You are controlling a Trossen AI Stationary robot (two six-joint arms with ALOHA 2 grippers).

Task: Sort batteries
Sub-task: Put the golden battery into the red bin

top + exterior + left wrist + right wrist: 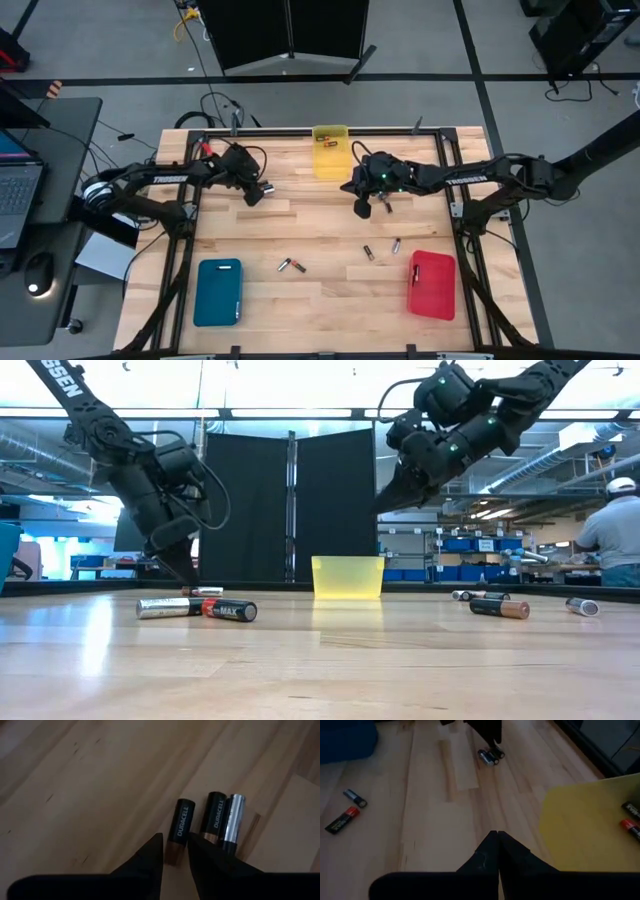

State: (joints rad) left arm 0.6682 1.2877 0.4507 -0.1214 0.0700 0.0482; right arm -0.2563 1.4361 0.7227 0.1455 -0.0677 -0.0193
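Three cells lie side by side on the wood under my left gripper (175, 842): two black Duracell batteries (180, 825) (215, 815) and a silvery one (234, 817). The left fingers stand narrowly open, one on each side of the nearest cell's copper end. In the high view this gripper (255, 190) is left of centre. My right gripper (498, 840) is shut and empty. It hangs well above the table (385, 500), beside the yellow tray (330, 150), which holds two cells (631, 817). Loose batteries (290, 265) (368, 252) (396, 243) lie mid-table. My left gripper's fingers (155, 850) come from above, slanting down, on either side of the Duracell battery's copper end (175, 851). The cell lies flat on the table. Whether the fingers touch it, I cannot tell.
A blue tray (218, 292) sits near the table's near-left corner and a red tray (432, 285) near the near-right. A silvery cell (168, 607) and a black-and-red one (230, 610) lie close to the low camera. A person (610, 540) stands far off in the room.
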